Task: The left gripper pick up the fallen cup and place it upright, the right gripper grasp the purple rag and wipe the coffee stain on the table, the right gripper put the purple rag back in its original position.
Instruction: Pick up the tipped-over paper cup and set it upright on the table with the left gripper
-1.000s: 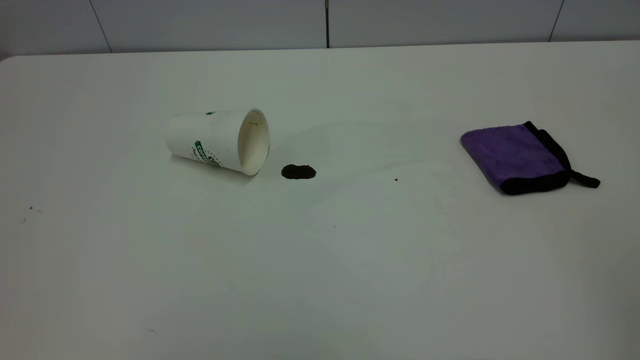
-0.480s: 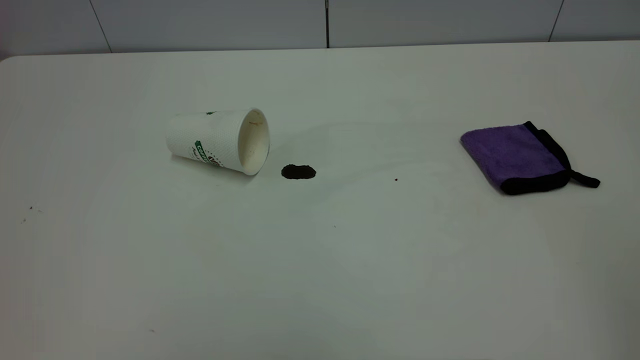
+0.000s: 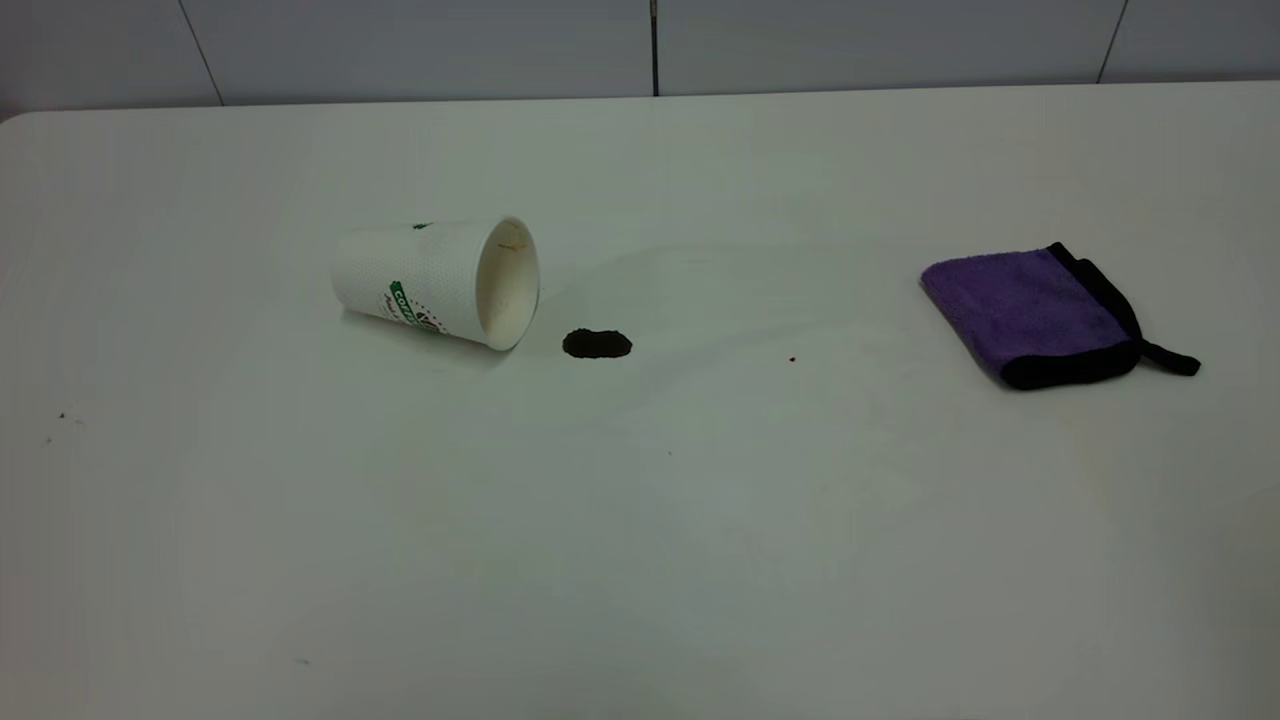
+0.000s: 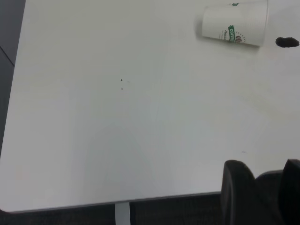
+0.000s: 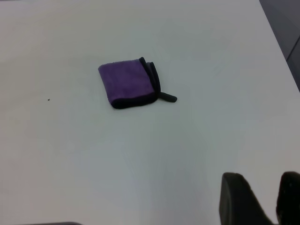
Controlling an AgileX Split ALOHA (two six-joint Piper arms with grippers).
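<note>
My left gripper (image 4: 269,180) hangs past the table's near edge, its two dark fingers (image 4: 239,192) showing with a gap between them, touching nothing. The white table (image 4: 117,140) spreads out beyond them, with one of its corners in sight. Well away from my fingers, the cup (image 4: 234,23) lies on its side on the tabletop, its green band logo facing me. Just beside its mouth, apart from it, sits the coffee stain (image 4: 287,42). A few tiny dark specks (image 4: 122,83) mark the bare surface between the cup and the table's side edge.
</note>
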